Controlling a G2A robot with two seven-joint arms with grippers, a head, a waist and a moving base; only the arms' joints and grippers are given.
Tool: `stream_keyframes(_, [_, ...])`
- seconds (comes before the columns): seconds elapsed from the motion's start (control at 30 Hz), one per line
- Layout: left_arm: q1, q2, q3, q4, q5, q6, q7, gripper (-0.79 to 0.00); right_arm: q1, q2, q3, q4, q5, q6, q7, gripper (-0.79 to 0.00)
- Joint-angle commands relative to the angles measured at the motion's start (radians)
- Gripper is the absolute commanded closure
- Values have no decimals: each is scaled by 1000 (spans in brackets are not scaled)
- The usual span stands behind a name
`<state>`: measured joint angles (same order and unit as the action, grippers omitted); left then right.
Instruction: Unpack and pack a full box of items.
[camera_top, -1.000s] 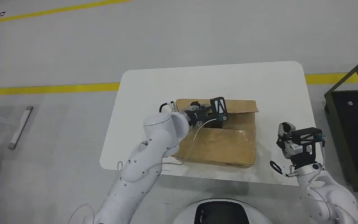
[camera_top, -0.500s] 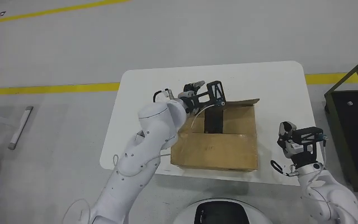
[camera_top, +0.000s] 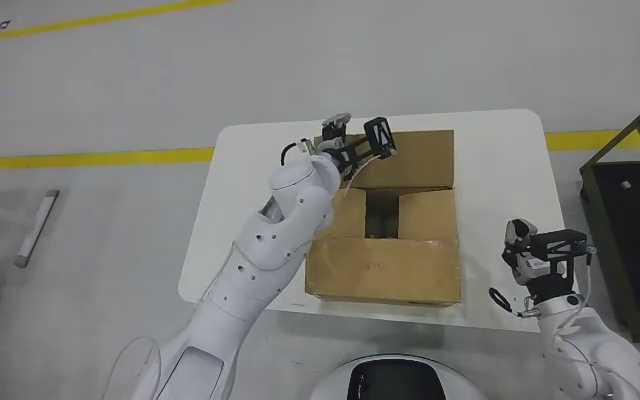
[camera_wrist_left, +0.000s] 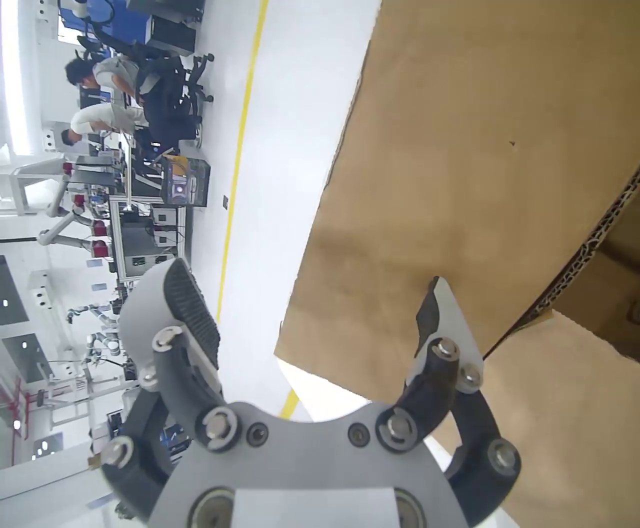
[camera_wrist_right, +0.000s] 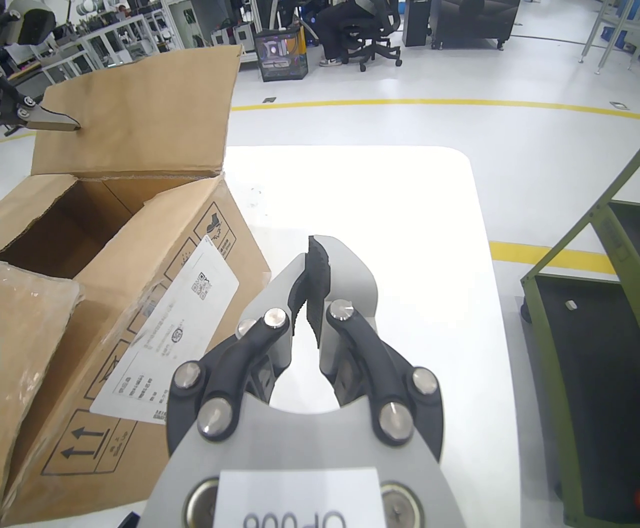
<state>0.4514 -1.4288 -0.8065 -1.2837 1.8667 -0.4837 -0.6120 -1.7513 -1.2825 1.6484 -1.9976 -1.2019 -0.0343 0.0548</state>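
Note:
A brown cardboard box (camera_top: 385, 268) stands on the white table (camera_top: 240, 200). Its far flap (camera_top: 412, 160) is folded back and upright (camera_wrist_right: 135, 110), and a dark gap (camera_top: 380, 214) shows between the other flaps. My left gripper (camera_top: 374, 141) is open at the far flap's left edge. In the left wrist view the left gripper (camera_wrist_left: 305, 305) straddles the flap's edge (camera_wrist_left: 400, 200), one finger (camera_wrist_left: 442, 312) against the cardboard. My right gripper (camera_top: 546, 248) hovers shut over the table's front right, beside the box; in its own view the right gripper (camera_wrist_right: 314, 265) holds nothing.
A green metal cart (camera_top: 612, 215) stands just off the table's right edge (camera_wrist_right: 575, 325). The box's side facing the right gripper carries a white label (camera_wrist_right: 170, 330). Bare table lies to the right of the box (camera_wrist_right: 380, 200).
The left gripper has swung the far flap up from over the box and back toward the table's far edge, baring the opening. The right gripper has stayed almost where it was.

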Motion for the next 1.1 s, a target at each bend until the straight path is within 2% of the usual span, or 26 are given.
stream_keyframes(0.0, [-2,-4,3,12,2,2,-1,-785,-1,0,-1,0,2,-1,0,0])
stream_keyframes(0.33, [24,-13,-22,40,-22,12,-34,-785,12,-1,-13,2,5,-13,8,0])
stream_keyframes(0.57, [40,-14,-44,-5,-21,5,-45,-785,23,-2,-18,0,35,-24,-2,0])
stream_keyframes(0.7, [64,-10,-92,-71,-73,8,-33,-785,29,-5,-4,-2,164,-49,-25,0])
stream_keyframes(0.8, [100,-3,-149,-139,-142,4,-47,-785,37,-6,19,2,292,-102,-26,0])
stream_keyframes(0.9, [146,7,-204,-216,-192,-21,-79,-785,45,-2,37,14,386,-182,23,0])
stream_keyframes(0.97, [184,14,-246,-266,-257,-42,-96,-785,56,3,57,23,422,-252,57,0])
stream_keyframes(1.07, [231,27,-293,-357,-288,-102,-126,-785,64,12,70,26,524,-425,110,0])
